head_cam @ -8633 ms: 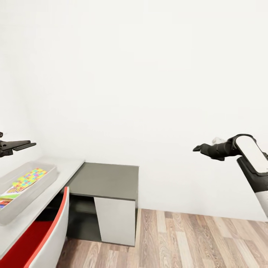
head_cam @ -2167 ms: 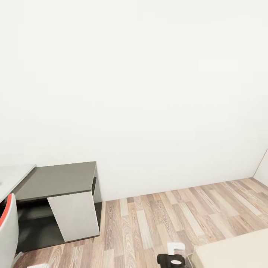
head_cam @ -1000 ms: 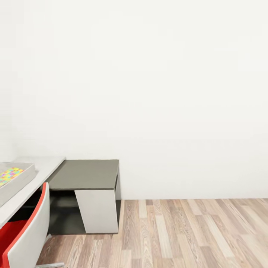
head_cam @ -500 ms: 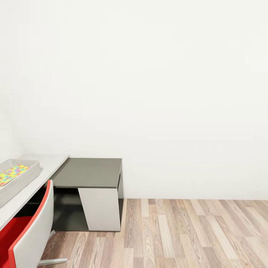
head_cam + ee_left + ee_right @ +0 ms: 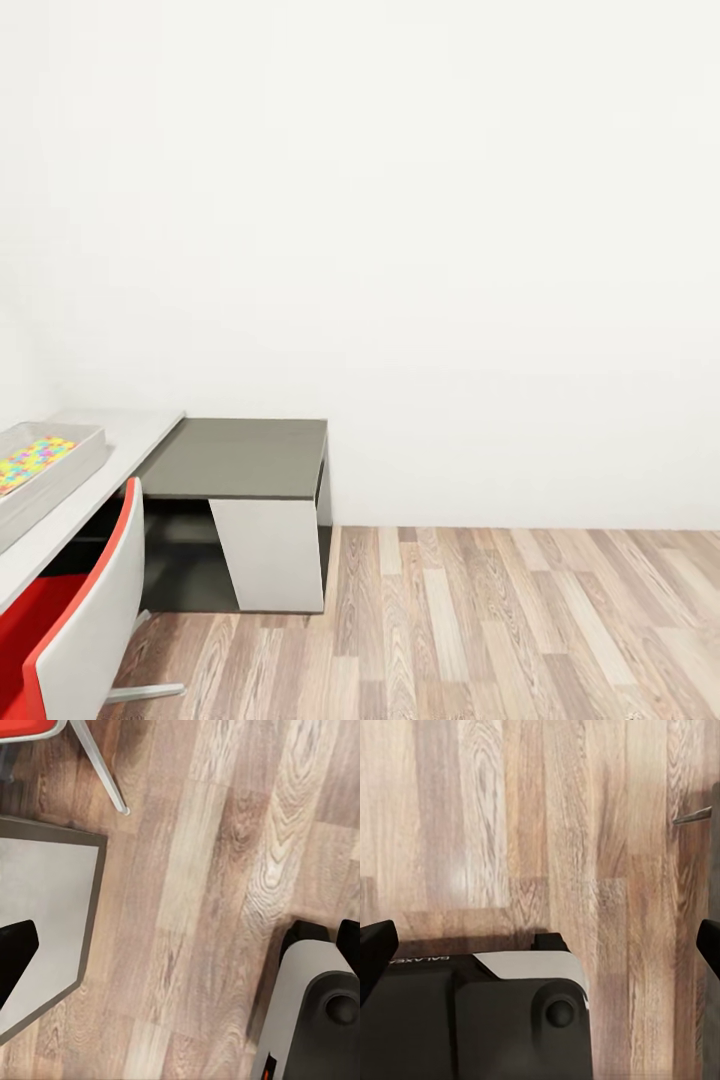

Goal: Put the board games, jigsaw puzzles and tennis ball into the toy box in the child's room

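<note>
Flanking table (image 5: 90, 490): red chair (image 5: 70, 640), side cabinet (image 5: 245, 470).

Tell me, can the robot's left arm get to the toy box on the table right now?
Probably not yet. The toy box sits far off to the side on the table, with the red chair in between, and the left wrist camera faces the wooden floor.

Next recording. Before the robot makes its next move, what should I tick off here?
1. Left gripper free: ok, open over the floor, nothing between its fingers.
2. Right gripper free: ok, open, empty.
3. Toy box on the table: ok.
4. Jigsaw puzzle inside it: ok.
5. All toys in: cannot tell, the box is cut off.
6. Access to the table: not ok, red chair stands in front.
</note>
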